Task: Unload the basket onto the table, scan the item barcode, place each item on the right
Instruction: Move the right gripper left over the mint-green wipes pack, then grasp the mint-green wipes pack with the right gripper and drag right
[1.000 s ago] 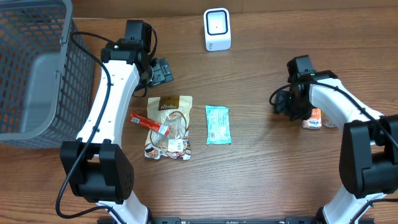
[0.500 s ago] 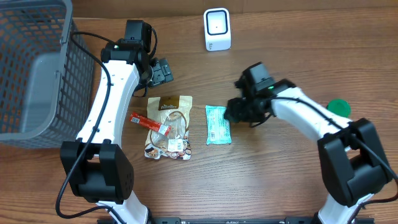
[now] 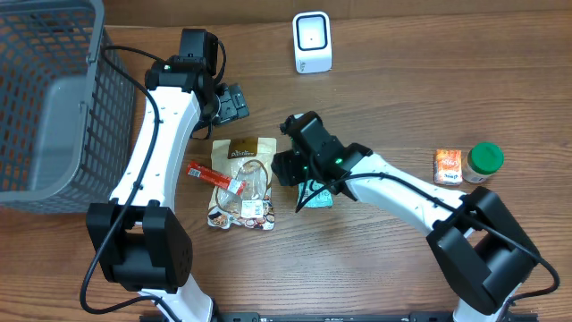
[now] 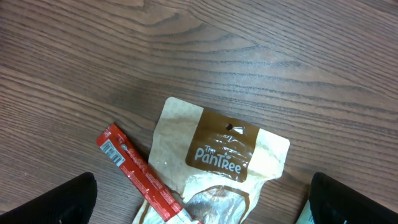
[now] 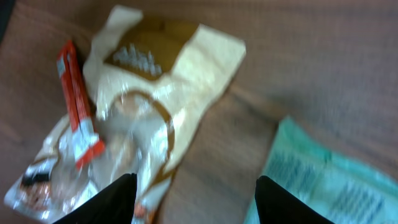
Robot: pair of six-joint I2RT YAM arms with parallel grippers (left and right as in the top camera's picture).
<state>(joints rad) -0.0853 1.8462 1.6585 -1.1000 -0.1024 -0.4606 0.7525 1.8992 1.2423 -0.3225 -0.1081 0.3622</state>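
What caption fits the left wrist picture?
Open left gripper above a Pantree bag and red stick on the table.

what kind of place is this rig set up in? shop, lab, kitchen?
Probably a mock shop checkout on a wooden table: a white barcode scanner stands at the back, a grey wire shopping basket sits at the left, and packaged snacks such as the Pantree pouch lie between.

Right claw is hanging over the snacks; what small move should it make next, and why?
Probably sideways to centre over the tan pouch: the right claw is open, empty, and its gap sits over bare wood between pouch and teal packet.
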